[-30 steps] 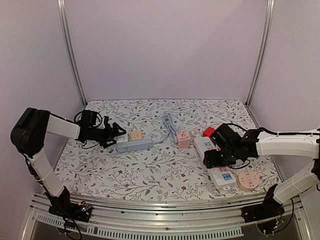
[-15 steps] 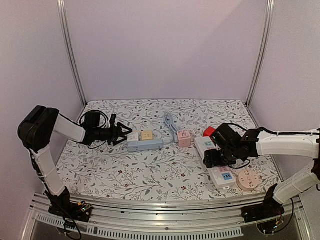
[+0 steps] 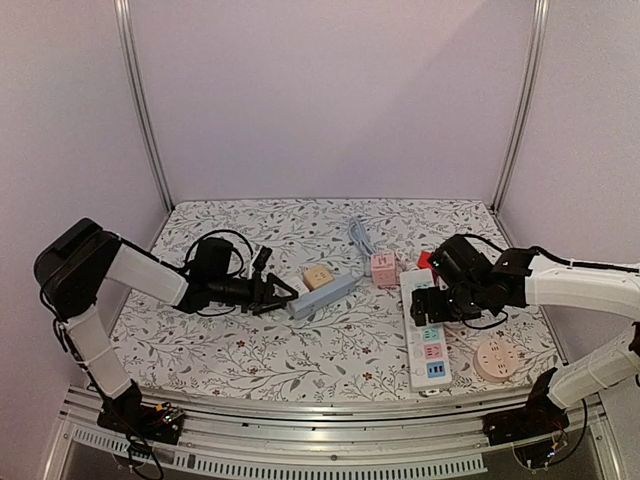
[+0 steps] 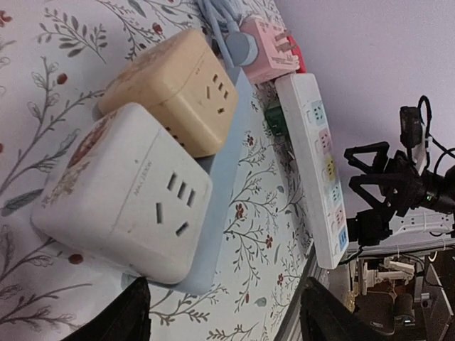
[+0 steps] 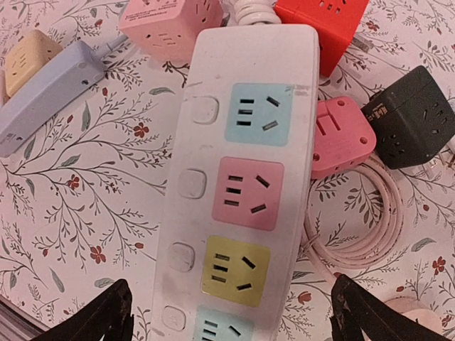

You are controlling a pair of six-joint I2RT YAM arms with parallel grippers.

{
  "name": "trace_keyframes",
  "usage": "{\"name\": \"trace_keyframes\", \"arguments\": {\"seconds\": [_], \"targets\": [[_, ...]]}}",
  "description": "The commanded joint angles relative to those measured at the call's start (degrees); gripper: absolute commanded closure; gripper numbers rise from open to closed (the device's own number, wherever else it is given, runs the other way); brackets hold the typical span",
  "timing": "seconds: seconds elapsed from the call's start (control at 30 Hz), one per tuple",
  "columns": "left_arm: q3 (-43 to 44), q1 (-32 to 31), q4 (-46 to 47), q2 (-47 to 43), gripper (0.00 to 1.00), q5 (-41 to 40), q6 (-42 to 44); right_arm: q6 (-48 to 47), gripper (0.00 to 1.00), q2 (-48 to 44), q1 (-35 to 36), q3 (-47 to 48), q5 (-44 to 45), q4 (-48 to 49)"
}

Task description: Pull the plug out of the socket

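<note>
Two plugs are sitting in one blue-grey socket strip, which is lying at the centre of the top view with its long axis running lower left to upper right, roughly in line with the left arm's reach. The white cube plug is occupying the strip's end nearest the left gripper. The tan cube plug is sitting just beyond it (touching or not, the seam is too tight to tell). The left gripper's fingers are standing apart and gripping nothing, with the white cube lying just ahead, toward the left of the wrist frame. The right gripper is hovering with jaws spread wide over a white multi-socket strip, well apart at the right of the top view. Judgement: the left arm is the nearer. The coming move is depending on closing across the white cube's sides and drawing it off the strip's face, not along its length.
</note>
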Motion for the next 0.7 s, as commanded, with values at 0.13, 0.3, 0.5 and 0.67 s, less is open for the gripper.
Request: {"name": "trace_keyframes", "arguments": {"seconds": [0.13,0.3,0.5,0.67], "targets": [[-2.58,-6.76,-2.31,-10.43,0.3,-8.53,2.08,-0.65,0.03,-4.63,-0.31,1.08,2.99,-3.4],[3.41,-5.13,-19.08,-15.8,0.21,-15.2,9.66,-1.79,0.01,-6.46,1.55,2.61,2.87,-2.98],[12.19,-1.78,-25.64,-8.31,0.16,-14.0,13.35,-3.18,0.01,-2.31,5.16,7.72,3.98,-1.63],[19.51,-1.84,-31.85,-0.03,0.16,-15.07,14.41,-2.02,0.01,2.14,7.4,10.9,3.44,-0.2]]}}
